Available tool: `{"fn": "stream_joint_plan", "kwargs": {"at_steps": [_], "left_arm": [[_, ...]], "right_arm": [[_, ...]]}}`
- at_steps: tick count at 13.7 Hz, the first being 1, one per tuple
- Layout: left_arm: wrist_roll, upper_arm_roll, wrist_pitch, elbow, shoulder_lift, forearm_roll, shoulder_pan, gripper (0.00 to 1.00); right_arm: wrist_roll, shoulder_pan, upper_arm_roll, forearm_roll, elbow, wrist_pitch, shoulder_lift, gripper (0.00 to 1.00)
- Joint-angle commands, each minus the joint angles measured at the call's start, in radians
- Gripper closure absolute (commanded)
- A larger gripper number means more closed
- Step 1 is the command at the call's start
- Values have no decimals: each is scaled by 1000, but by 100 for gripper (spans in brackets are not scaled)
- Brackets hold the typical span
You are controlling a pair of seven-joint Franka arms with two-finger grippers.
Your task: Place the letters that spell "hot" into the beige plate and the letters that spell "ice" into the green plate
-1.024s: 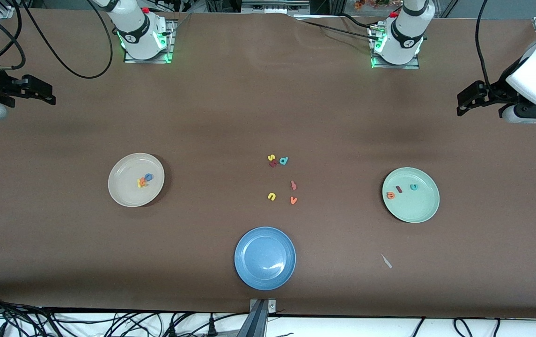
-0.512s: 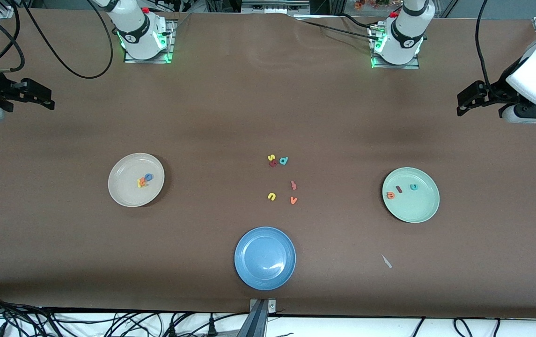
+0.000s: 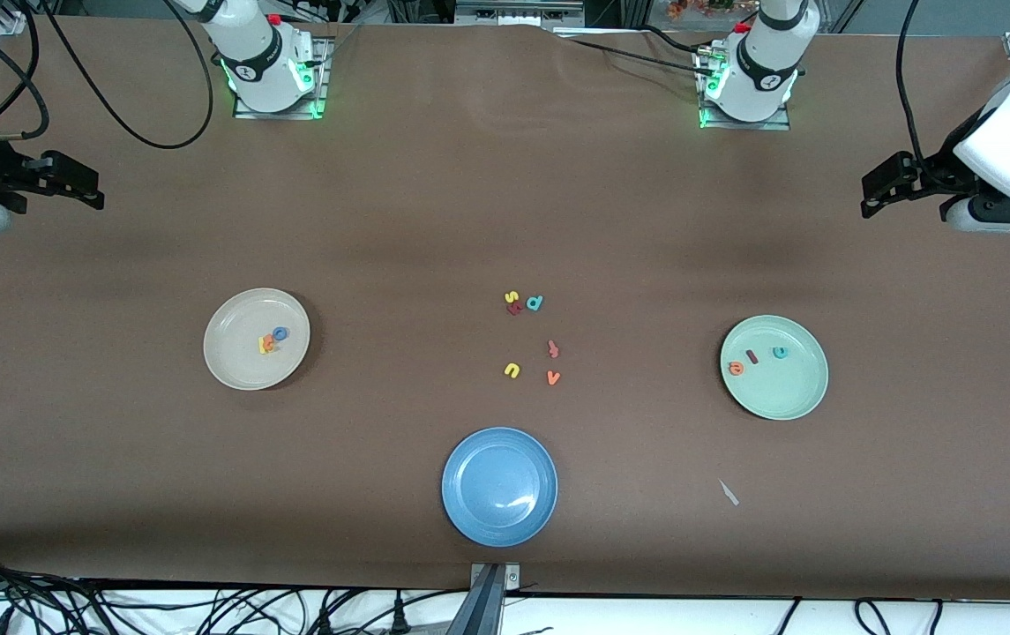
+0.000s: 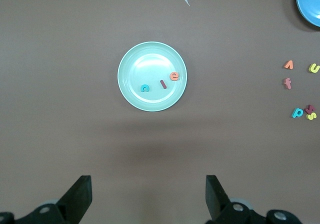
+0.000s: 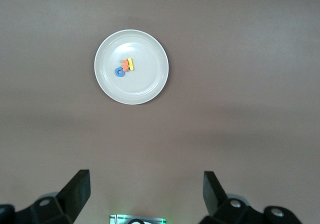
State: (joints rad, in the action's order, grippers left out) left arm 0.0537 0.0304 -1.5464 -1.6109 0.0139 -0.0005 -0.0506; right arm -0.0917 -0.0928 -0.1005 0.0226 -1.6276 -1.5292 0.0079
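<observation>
Waiting raised at the table's ends — left gripper and right gripper, fingers spread, empty; h, o, t in the beige plate, i, c, e in the green plate

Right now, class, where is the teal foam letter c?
The teal foam letter c lies in the pale green plate, beside the dark red bar i.

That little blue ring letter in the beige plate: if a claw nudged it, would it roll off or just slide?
Probably slide. The blue o lies flat in the beige plate, so it is unlikely to roll. It looks tiny and foam-like, so likely very light and a bit squashy. It sits against the orange t, which a nudge might shift too.
</observation>
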Motion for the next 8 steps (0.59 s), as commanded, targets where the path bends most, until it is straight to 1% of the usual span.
{"fn": "stream_joint_plan", "kwargs": {"at_steps": [1,8], "left_arm": [[-20,2,23,26,-9,13,5,0],[-21,2,23,26,-9,13,5,0]], "right_arm": [[4,5,4,-3,18,0,9,0],[4,10,4,-1,17,1,12,0]]}}
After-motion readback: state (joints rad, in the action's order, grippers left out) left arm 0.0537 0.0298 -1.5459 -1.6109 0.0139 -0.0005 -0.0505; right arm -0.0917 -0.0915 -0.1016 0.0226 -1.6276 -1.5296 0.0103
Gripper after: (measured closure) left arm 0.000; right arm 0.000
